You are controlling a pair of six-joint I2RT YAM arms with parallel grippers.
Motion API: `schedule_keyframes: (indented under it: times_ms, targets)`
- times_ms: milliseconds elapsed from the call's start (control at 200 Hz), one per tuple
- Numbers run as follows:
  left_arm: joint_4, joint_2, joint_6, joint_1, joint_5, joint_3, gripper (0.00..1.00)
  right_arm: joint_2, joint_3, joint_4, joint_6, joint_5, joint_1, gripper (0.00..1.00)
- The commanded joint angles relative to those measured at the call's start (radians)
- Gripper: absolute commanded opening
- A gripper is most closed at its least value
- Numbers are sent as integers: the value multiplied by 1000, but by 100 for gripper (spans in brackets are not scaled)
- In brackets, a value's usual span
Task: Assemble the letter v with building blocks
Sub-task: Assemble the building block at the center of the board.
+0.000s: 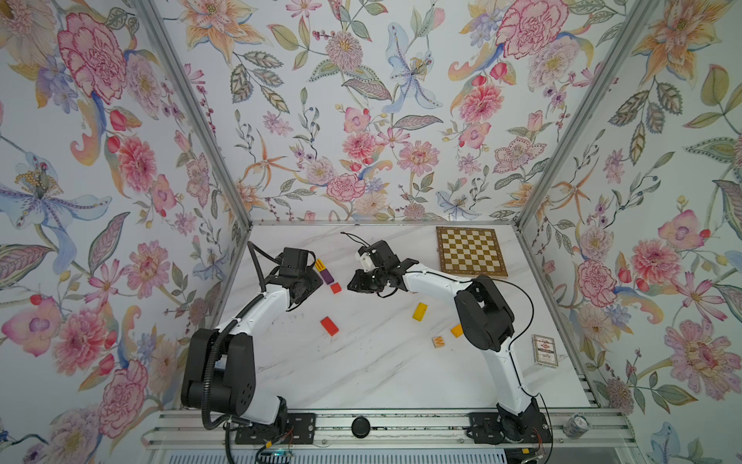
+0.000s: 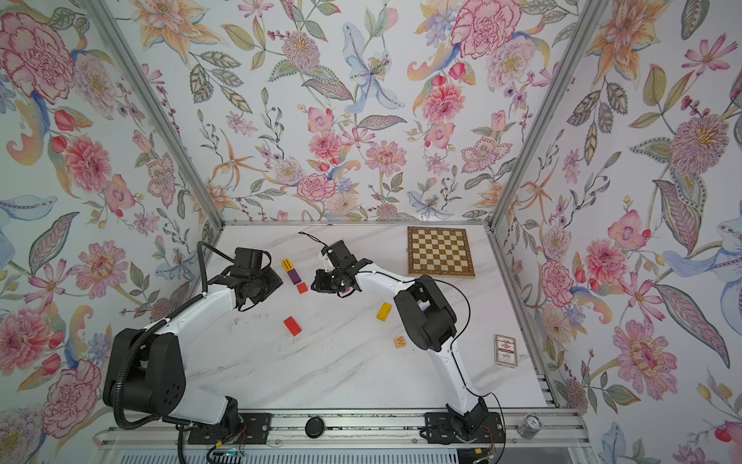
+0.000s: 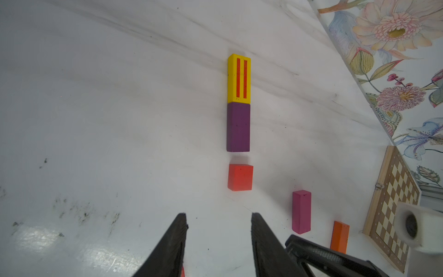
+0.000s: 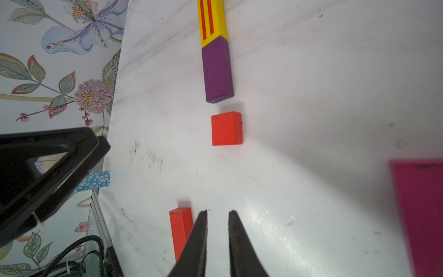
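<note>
A row of building blocks lies near the back left: a yellow red-striped block [image 1: 320, 265] touches a purple block [image 1: 327, 275], and a small red block [image 1: 335, 287] sits a short gap past it. My left gripper [image 3: 219, 215] is open and empty, just short of that red block [image 3: 240, 177]. My right gripper [image 4: 218, 212] stands slightly open, holding nothing, opposite the left gripper [image 1: 312, 282]. A magenta block [image 3: 301, 211] and an orange block [image 3: 340, 237] lie flat beside it. The letter v shows only as this one straight row.
Loose on the marble table [image 1: 361, 373] are a red block [image 1: 329, 326], a yellow block [image 1: 419, 311], a W cube [image 1: 438, 342] and an orange cube [image 1: 457, 330] by the right elbow. A chessboard [image 1: 470, 252] lies back right, a card box [image 1: 545, 350] front right.
</note>
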Motion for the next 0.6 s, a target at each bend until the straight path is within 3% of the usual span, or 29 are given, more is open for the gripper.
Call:
schedule_keyframes:
  times_ms: [0, 596]
  targets:
    - [23, -52, 35, 23, 28, -38, 47, 49, 79, -30, -8, -17, -7, 23]
    - [20, -112, 45, 61, 43, -104, 47, 284, 359, -77, 11, -80, -14, 30]
